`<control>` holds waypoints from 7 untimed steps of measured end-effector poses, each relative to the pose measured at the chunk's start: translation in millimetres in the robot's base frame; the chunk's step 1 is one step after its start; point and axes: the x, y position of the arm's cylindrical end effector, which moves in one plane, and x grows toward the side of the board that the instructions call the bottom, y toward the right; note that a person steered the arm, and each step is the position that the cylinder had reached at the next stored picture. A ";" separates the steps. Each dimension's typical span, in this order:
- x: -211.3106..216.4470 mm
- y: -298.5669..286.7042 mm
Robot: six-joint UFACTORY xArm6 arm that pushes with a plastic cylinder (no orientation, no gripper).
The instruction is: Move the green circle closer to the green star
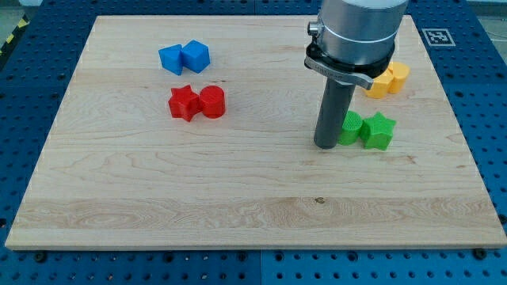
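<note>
The green circle (pixel 351 128) lies at the view's right, partly hidden by my rod, and it touches the green star (pixel 379 131) on its right side. My tip (pixel 325 146) rests on the wooden board (pixel 238 198) right against the circle's left side. The arm's grey body comes down from the view's top above the tip.
Two yellow blocks (pixel 386 80) sit touching each other above the green pair, partly behind the arm. A red star (pixel 184 103) touches a red cylinder (pixel 212 102) at the left centre. Two blue blocks (pixel 184 58) sit together at the upper left.
</note>
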 end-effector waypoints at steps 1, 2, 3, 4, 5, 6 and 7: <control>0.0 0.1; 0.0 -0.2; -3.5 -10.2; -15.7 -10.3; -23.2 -10.3; -23.2 -5.3; -19.2 -4.9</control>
